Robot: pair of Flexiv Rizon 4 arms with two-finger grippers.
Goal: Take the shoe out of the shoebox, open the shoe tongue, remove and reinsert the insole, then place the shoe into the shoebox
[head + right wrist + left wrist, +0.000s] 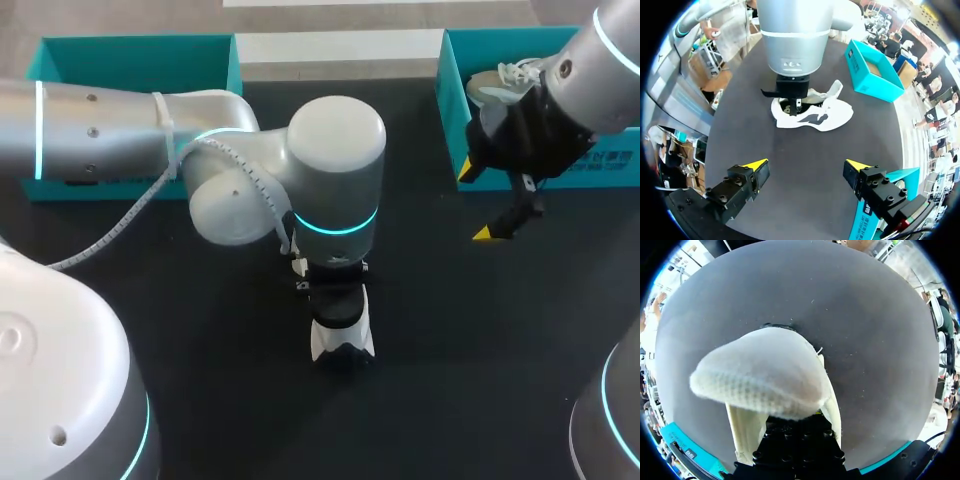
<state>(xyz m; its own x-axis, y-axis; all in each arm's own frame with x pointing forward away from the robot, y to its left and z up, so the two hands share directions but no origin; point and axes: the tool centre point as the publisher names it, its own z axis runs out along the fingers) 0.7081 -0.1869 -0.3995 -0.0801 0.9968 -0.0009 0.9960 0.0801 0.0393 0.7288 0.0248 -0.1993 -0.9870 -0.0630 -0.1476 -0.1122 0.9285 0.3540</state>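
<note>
1. the shoe (pixel 342 342) is out of its box and stands on its sole in the middle of the black table (pixel 500 350), so step one looks done.
2. the left gripper (pixel 795 105) is down at the shoe's opening, and the tongue flap sticks up just beside it. whether it's pinching anything, i can't tell: the tips are hidden.
3. from the left wrist, a pale padded piece (pixel 760 375) fills the space just ahead of that gripper. tongue or insole? can't call it.
4. the right gripper (pixel 474 204) hangs above the table, spread wide and empty, just beside the right teal box (pixel 455 120), which has another shoe (pixel 500 85) in it.
5. the left teal box (pixel 135 60) sits open at the far edge, well apart from the shoe. it's likely the one to fill.
6. my read: we're at the tongue-or-insole stage. finishing the insole swap and boxing the shoe are left.
</note>
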